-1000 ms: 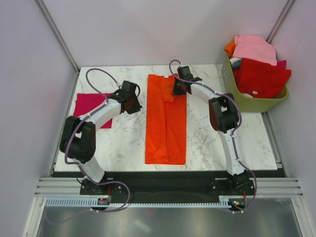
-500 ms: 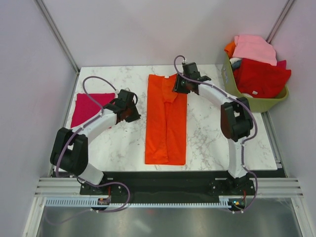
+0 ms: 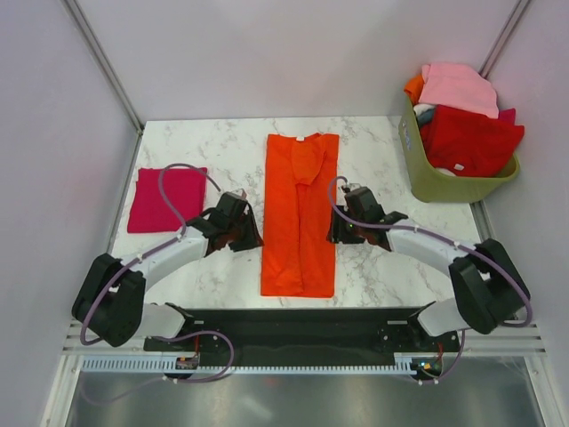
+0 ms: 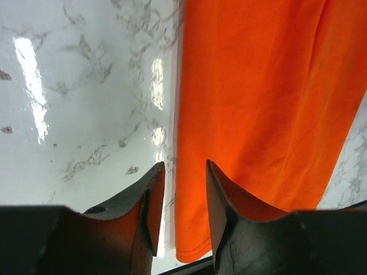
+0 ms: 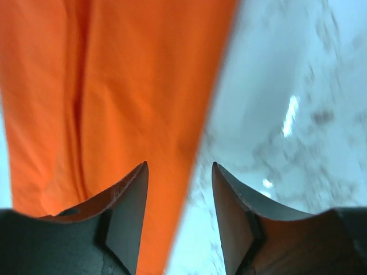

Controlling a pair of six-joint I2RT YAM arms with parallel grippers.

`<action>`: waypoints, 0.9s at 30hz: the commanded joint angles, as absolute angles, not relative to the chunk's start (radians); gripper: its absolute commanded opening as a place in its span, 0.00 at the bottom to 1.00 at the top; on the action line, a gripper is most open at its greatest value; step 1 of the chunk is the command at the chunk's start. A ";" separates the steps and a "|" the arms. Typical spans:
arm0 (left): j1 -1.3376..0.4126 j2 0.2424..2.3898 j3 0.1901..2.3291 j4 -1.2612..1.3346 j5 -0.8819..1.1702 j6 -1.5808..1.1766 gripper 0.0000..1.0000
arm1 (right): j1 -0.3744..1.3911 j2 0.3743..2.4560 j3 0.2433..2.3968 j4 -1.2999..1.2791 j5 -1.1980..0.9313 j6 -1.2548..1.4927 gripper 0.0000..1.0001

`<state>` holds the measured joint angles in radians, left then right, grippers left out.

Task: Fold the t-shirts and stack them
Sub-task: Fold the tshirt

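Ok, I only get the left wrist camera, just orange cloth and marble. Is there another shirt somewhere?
Observer: Yes, a crimson t-shirt, folded square, lies on the table's left side.
Operator: Where's the other gripper?
Observer: The right gripper is open at the orange t-shirt's right edge, opposite the left gripper.
Operator: Any more clothes?
Observer: A green basket at the far right holds pink and red clothes.

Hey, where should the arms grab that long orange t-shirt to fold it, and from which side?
I'd take the orange t-shirt by its two long side edges, toward the hem end: left gripper from the left, right gripper from the right. It lies flat as a narrow strip, so only the edges offer a pinch, and both open grippers straddle them.
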<state>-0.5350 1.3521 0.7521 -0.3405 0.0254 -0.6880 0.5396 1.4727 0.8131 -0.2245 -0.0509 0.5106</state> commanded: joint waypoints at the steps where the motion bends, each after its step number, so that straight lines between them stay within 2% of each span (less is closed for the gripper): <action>1: -0.549 1.295 0.690 -0.284 0.089 -0.709 0.42 | 0.535 1.314 0.694 -0.186 -0.060 0.540 0.57; 13: -0.586 1.264 0.554 -0.207 0.225 -0.749 0.47 | 0.569 1.158 0.454 -0.163 -0.276 0.676 0.54; 22: -0.592 1.226 0.482 -0.207 0.304 -0.759 0.43 | 0.640 1.101 0.383 -0.187 -0.302 0.758 0.53; 27: -0.597 1.223 0.466 -0.207 0.325 -0.770 0.41 | 0.681 1.129 0.393 -0.184 -0.282 0.775 0.48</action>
